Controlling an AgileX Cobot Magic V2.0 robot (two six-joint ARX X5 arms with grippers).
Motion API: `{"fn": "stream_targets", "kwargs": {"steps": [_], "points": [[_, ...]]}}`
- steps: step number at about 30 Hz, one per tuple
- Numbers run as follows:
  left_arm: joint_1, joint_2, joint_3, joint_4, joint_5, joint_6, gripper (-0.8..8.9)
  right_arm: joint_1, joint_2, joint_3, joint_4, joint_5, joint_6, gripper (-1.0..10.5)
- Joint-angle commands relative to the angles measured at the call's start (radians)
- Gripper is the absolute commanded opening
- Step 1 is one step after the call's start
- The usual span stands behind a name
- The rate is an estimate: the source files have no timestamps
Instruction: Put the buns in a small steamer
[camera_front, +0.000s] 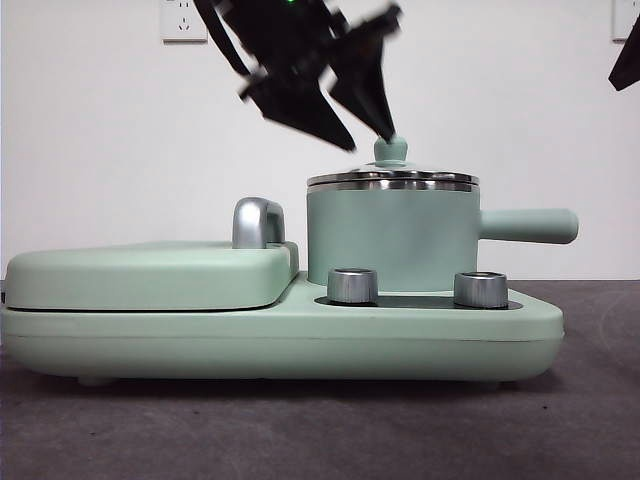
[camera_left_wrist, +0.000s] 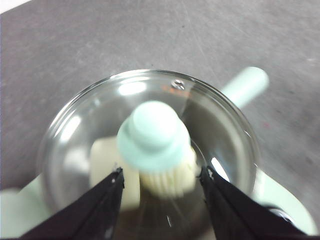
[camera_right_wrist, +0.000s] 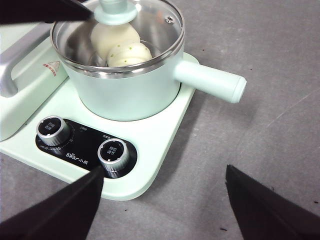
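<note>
The small steamer (camera_front: 390, 240) is a mint-green pot on the right half of the cooker, its straight handle (camera_front: 530, 225) pointing right. Its glass lid (camera_left_wrist: 225, 130) is on, topped by a green knob (camera_left_wrist: 152, 135). Both buns lie inside under the glass: a smooth one (camera_right_wrist: 115, 37) and a ridged roll with green flecks (camera_right_wrist: 130, 54). My left gripper (camera_front: 368, 140) hangs open just above the knob, one jaw on each side of it, blurred in the front view. My right gripper (camera_right_wrist: 165, 172) is open and holds nothing, well off to the pot's right side.
The flat mint-green griddle cover (camera_front: 150, 275) with a steel handle (camera_front: 257, 222) fills the cooker's left half. Two steel dials (camera_front: 352, 285) (camera_front: 480, 289) sit on the black panel in front of the pot. Grey tabletop (camera_right_wrist: 270, 60) surrounds the cooker.
</note>
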Motion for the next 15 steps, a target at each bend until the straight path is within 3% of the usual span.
{"fn": "stream_targets", "kwargs": {"steps": [1, 6, 9, 15], "points": [[-0.002, -0.066, 0.019, -0.06, 0.006, -0.034, 2.59, 0.009, 0.003, 0.003, 0.006, -0.007, 0.011, 3.9], [0.014, -0.178, 0.019, -0.263, 0.027, -0.143, 2.59, 0.009, 0.013, 0.005, 0.011, -0.064, 0.005, 3.9], [0.024, -0.224, 0.005, -0.374, 0.027, -0.153, 2.58, 0.009, 0.041, 0.007, 0.029, -0.096, 0.005, 3.9], [0.034, -0.357, -0.168, -0.346, 0.027, -0.16, 2.58, 0.009, 0.159, 0.013, 0.097, -0.194, 0.006, 3.9]]}}
